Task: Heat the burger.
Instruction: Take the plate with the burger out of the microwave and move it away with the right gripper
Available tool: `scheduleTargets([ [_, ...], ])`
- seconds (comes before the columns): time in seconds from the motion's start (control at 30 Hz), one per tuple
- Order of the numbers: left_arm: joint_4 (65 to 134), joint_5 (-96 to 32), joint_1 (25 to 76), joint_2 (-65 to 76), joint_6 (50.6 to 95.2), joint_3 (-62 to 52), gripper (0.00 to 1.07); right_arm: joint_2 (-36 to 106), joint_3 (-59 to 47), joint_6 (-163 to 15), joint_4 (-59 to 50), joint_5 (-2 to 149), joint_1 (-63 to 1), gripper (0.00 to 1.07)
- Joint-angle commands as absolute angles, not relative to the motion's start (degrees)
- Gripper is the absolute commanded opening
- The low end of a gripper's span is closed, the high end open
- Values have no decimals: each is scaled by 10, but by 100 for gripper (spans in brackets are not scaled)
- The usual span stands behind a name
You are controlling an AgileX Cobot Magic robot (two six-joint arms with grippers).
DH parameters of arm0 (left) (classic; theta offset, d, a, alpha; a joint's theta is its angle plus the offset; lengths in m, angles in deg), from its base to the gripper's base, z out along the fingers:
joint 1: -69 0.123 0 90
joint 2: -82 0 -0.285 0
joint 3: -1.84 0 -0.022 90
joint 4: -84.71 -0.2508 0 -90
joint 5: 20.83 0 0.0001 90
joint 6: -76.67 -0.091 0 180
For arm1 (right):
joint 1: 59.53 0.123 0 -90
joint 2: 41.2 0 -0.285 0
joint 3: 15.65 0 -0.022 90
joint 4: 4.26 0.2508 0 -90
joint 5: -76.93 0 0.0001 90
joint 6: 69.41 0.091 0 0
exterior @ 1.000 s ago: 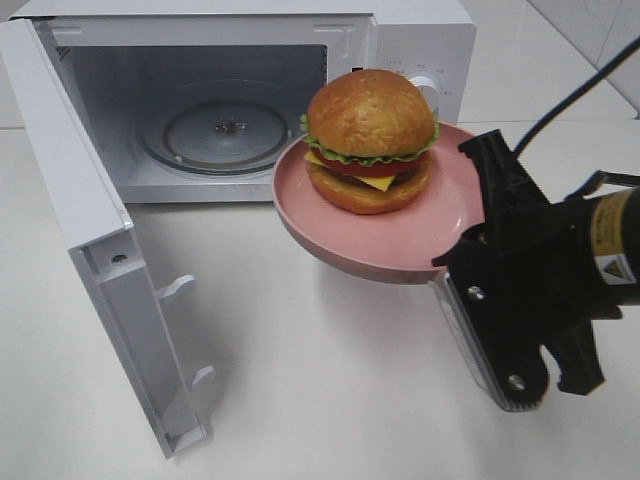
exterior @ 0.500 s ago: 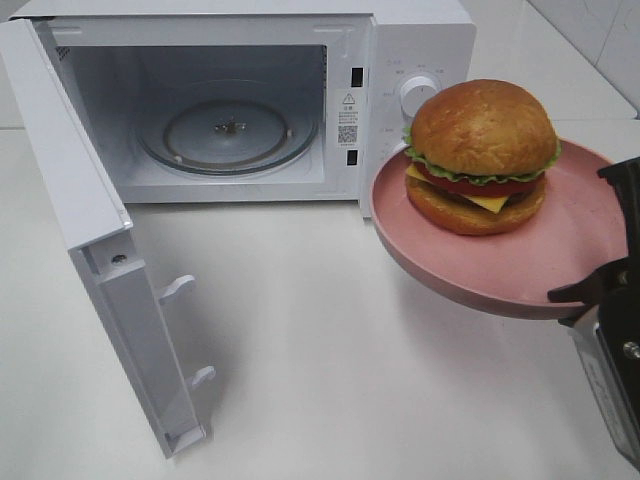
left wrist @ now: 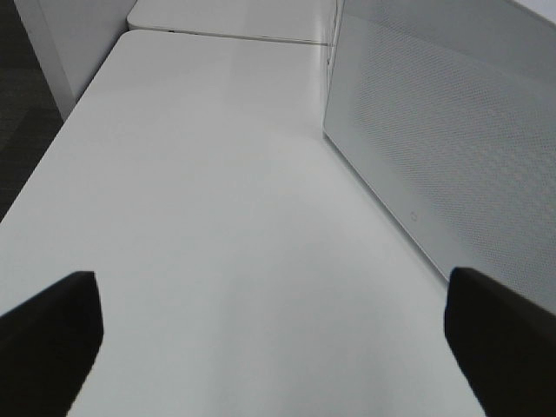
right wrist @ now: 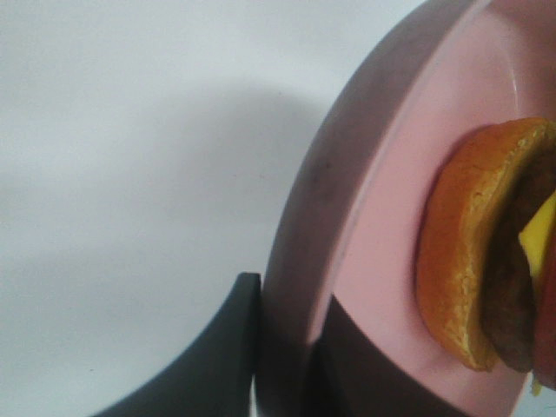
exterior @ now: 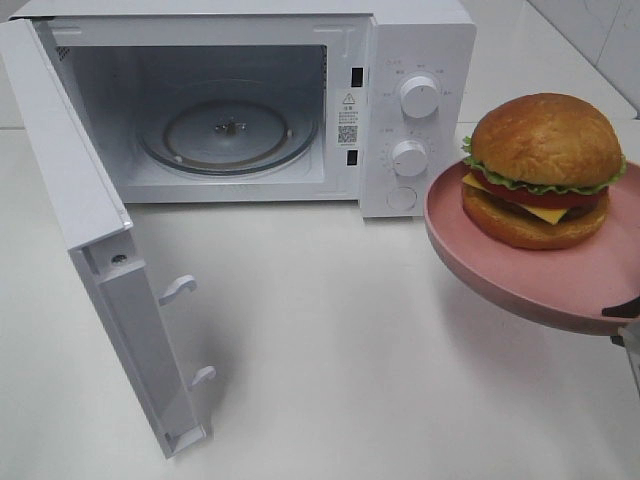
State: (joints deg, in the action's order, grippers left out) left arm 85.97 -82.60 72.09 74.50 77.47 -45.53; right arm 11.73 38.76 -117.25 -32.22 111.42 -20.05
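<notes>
Microwave (exterior: 420,60) w/ door (exterior: 90,230) swung fully open, turntable (exterior: 228,132) bare. Burger (exterior: 542,168) sat on pink plate (exterior: 480,265), held clear of table (exterior: 330,380), to the right of the oven and level w/ its control knobs. Right gripper (right wrist: 282,347) pinched plate rim between its jaws. Left gripper (left wrist: 269,330), jaws spread wide, hovered empty beside oven. Progress: door open, burger lifted; loading, closing door, setting timer not yet done.

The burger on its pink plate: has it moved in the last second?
Yes. The burger on its pink plate has shifted right, from before the microwave doorway to past its knobs.
</notes>
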Motion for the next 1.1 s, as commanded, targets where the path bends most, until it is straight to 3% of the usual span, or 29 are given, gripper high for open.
scheduleTargets([
  [0.03,860,-821,722,754,776,-457,100,110,382,-1129,-366,1105,-200,0],
  [0.27,860,-821,722,754,776,-457,100,113,382,-989,-459,1159,-200,0],
  [0.63,860,-821,722,754,776,-457,100,164,381,-881,-486,1190,-200,0],
  [1.1,860,-821,722,754,776,-457,100,245,344,-608,-540,1293,-200,0],
])
